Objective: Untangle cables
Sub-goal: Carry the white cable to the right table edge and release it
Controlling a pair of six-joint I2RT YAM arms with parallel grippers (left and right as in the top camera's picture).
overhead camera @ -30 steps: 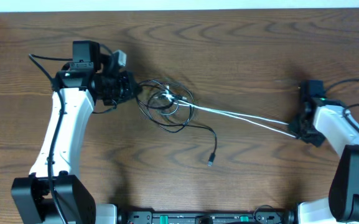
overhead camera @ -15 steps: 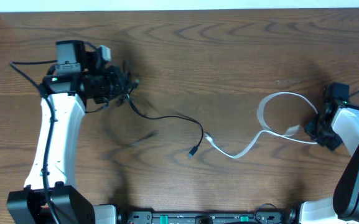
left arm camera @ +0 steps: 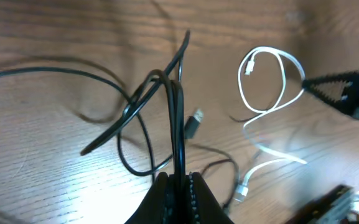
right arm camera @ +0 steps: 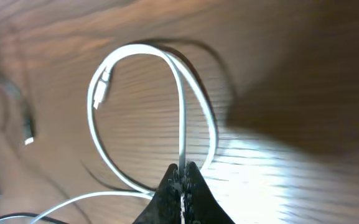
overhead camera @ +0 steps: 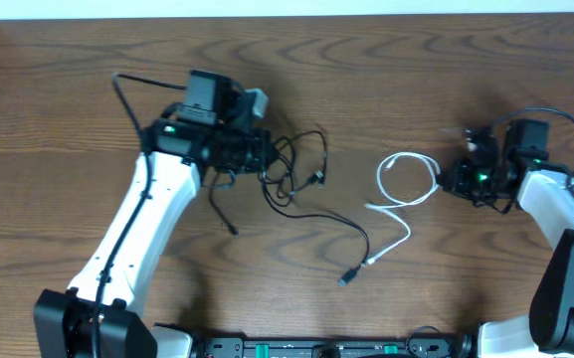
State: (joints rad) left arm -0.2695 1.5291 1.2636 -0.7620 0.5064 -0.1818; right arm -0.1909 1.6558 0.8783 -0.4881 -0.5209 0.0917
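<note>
Left fingers (left arm camera: pixel 164 194) clamped on black cable (left arm camera: pixel 178 118), loose loops centre-left on counter (overhead camera: pixel 416 80). Right fingers (right arm camera: pixel 168 190) pinch white cable (right arm camera: pixel 181 112), looped centre-right. Plug ends near each other, lower centre.

The worktop (overhead camera: pixel 416 60) is dark brown wood with wavy, ringed grain, washed paler where glare falls in the wrist views. The black cable (left arm camera: pixel 177 124) is glossy black all along, and its silver-tipped plug (left arm camera: pixel 193 124) has a black body. The white cable (right arm camera: pixel 181 124) is plain white, its white plug (right arm camera: pixel 102 84) included. The left arm (overhead camera: pixel 135 229) and right arm (overhead camera: pixel 555 199) wear white shells over black joints. The left lamp (overhead camera: pixel 170 127) and right lamp (overhead camera: pixel 480 177) glow green. The left pincer (left arm camera: pixel 180 186) and right pincer (right arm camera: pixel 182 177) are black.
</note>
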